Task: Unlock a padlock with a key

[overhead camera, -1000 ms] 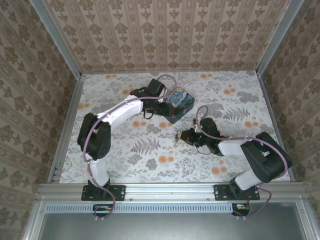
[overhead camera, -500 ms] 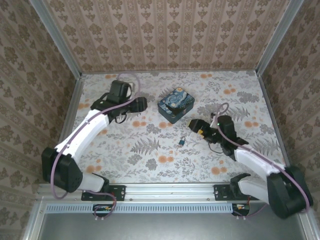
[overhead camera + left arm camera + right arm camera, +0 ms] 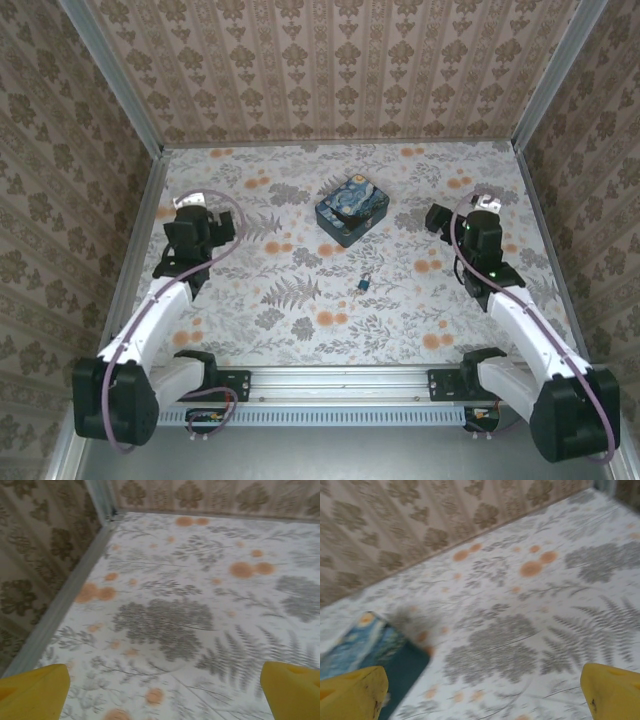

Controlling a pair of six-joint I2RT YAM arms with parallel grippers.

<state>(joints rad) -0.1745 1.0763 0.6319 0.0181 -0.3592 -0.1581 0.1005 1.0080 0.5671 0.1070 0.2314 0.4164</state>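
Observation:
The padlock (image 3: 364, 284) is a tiny bluish-dark piece lying alone on the flowered table (image 3: 300, 330), just in front of the painted box. It is too small to tell a key apart from it. My left gripper (image 3: 197, 212) hangs over the table's left side, far from the padlock. In the left wrist view its yellow fingertips (image 3: 35, 692) stand wide apart around bare cloth, so the left gripper (image 3: 165, 700) is open. My right gripper (image 3: 445, 220) is over the right side, and the right gripper (image 3: 482, 695) is open with nothing between its fingers (image 3: 352, 692).
A blue-and-yellow painted box (image 3: 351, 209) stands at the middle back, and the box (image 3: 365, 645) sits at the left of the right wrist view. Patterned walls with metal rails (image 3: 140, 230) close the table on three sides. The left wrist view faces the far-left corner (image 3: 112, 515).
Both arms have pulled back from the middle to the sides. The right gripper has let go at the padlock and opened; the padlock stays on the table. The left gripper left the box.

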